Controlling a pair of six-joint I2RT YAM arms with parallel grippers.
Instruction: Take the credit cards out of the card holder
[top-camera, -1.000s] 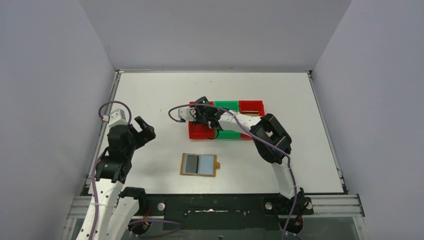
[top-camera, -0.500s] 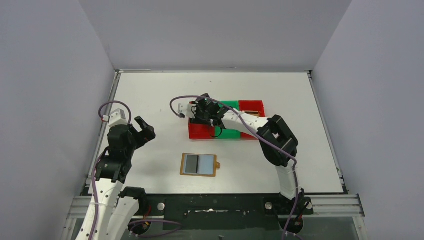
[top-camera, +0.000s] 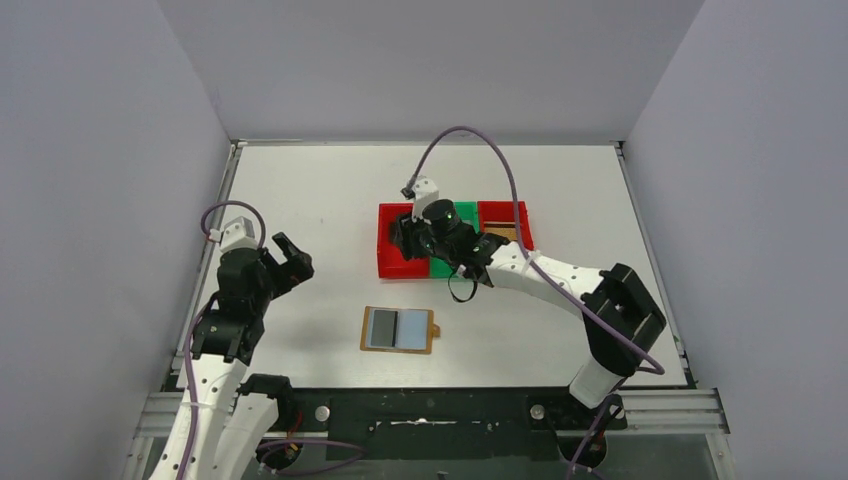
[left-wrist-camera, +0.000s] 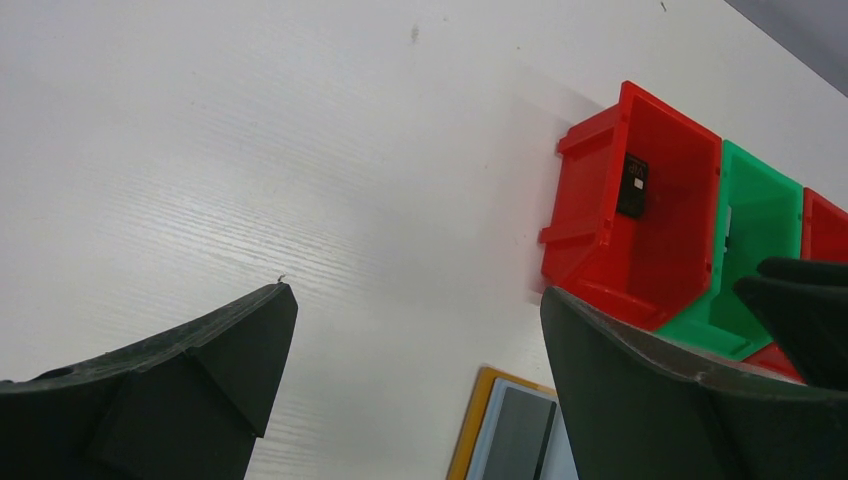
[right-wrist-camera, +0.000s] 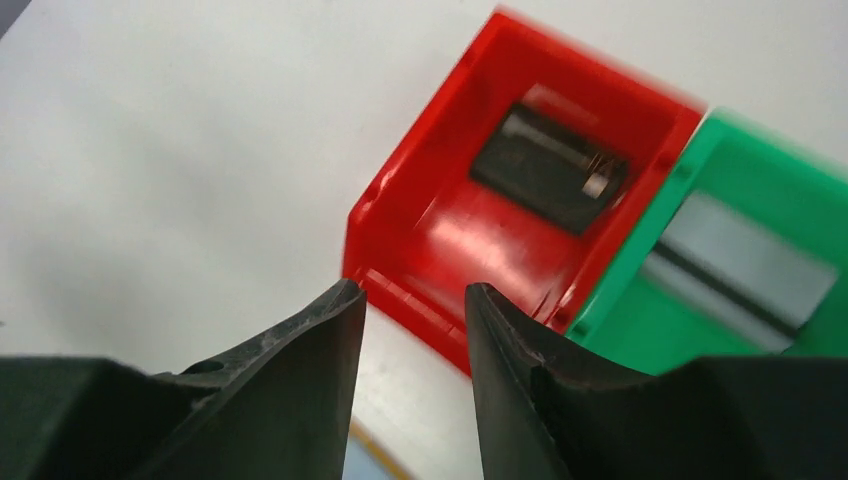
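A red bin (right-wrist-camera: 450, 235) was seen just beyond the black fingers of the right gripper (right-wrist-camera: 412, 295), and a black card (right-wrist-camera: 548, 170) with a small pale patch was seen inside it. A silver-grey card (right-wrist-camera: 740, 262), crossed by a dark stripe, was shown in the green bin (right-wrist-camera: 625, 330) alongside. Under the equally black left gripper (left-wrist-camera: 415, 300), the card holder (left-wrist-camera: 515, 440) was marked by a mustard-yellow rim and blue-grey pockets. The table (left-wrist-camera: 250, 150) was rendered white.

- We see a flat white table (top-camera: 300, 190).
- On it we find a touching row: left red plastic bin (top-camera: 384, 250), green plastic bin (top-camera: 463, 211), right red plastic bin (top-camera: 505, 210).
- Nearer, an open tan leather card holder (top-camera: 398, 329) lies flat.
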